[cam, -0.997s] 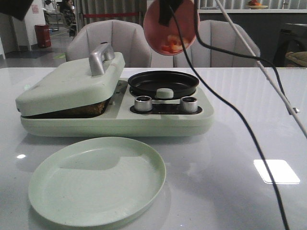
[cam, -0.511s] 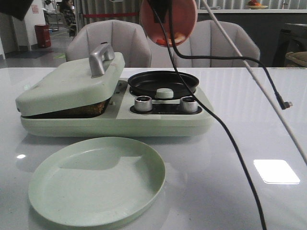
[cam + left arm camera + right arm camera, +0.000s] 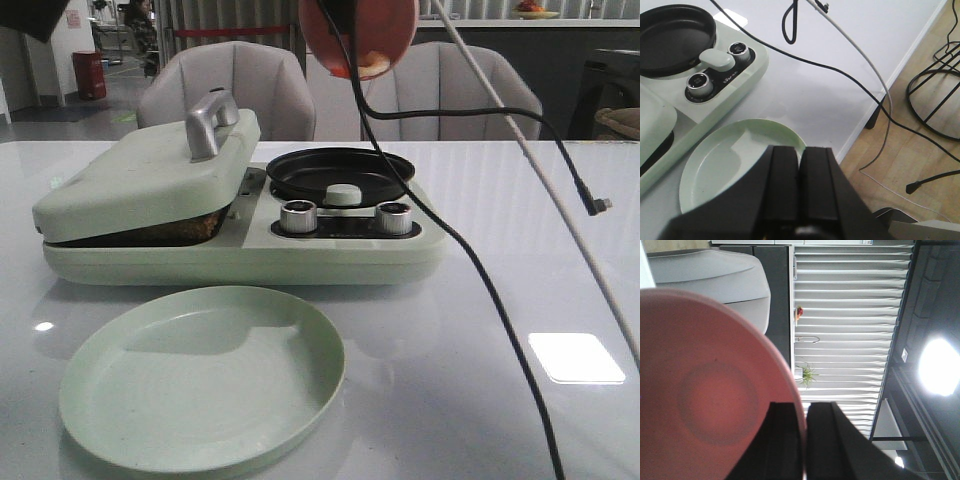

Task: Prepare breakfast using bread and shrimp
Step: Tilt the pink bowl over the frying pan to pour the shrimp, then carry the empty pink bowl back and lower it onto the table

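My right gripper is shut on the rim of a pink plate, holding it tipped steeply high above the black frying pan of the green breakfast maker. The pale orange shrimp lies at the plate's low edge. In the right wrist view the pink plate hides part of the room. A brown bread edge peeks out under the maker's part-lowered lid. My left gripper is shut and empty, above an empty green plate.
The green plate sits in front of the maker. Black and white cables hang across the table's right side. Two knobs face forward. The table edge drops to the floor. Chairs stand behind.
The pink plate has risen a little and shifted slightly right. The shrimp has stayed at its low edge. The hanging cable has swung. The left arm has not moved.
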You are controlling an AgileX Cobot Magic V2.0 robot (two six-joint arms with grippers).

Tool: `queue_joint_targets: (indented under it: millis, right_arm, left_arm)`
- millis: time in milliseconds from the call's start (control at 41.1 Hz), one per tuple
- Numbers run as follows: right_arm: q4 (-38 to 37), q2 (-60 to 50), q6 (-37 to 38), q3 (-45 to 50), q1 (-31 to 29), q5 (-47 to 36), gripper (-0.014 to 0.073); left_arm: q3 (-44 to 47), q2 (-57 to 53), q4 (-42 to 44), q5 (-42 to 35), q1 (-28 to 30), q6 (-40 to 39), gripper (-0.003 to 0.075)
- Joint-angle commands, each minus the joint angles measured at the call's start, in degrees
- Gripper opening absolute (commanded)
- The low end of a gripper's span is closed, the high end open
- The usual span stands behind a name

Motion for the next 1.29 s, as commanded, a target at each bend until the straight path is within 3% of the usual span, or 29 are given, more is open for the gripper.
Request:
queue_joint_targets:
  millis: [0, 438, 754, 949, 1265]
  right_arm:
    - [-7.37, -4.23, 0.03, -2.28, -0.02, 1.02, 0.0061]
    - [-9.26, -4.23, 1.02, -2.28, -0.02, 0.83, 0.0061]
    - [-3.22, -4.36, 4.1, -2.28, -0.16, 0.76, 0.0061]
    - [8.83, -6.89, 3.39, -2.28, -2.06, 2.41, 0.0061]
    - [43.59, -15.16, -6.43, -2.23, -10.67, 5.89, 0.0061]
  left_arm:
    - [-1.64, -0.25, -1.39, -4.09, -0.32, -0.11, 0.0099]
    - [-1.64, -0.25, -1.25, -4.35, -0.32, -0.11, 0.0099]
    - [-1.64, -0.25, -0.89, -4.35, -0.32, -0.11, 0.0099]
    - [-1.64, -0.25, 1.16, -4.35, -0.32, -0.11, 0.0099]
    - [-1.64, -0.25, 1.39, -5.05, -0.32, -0.11, 0.0099]
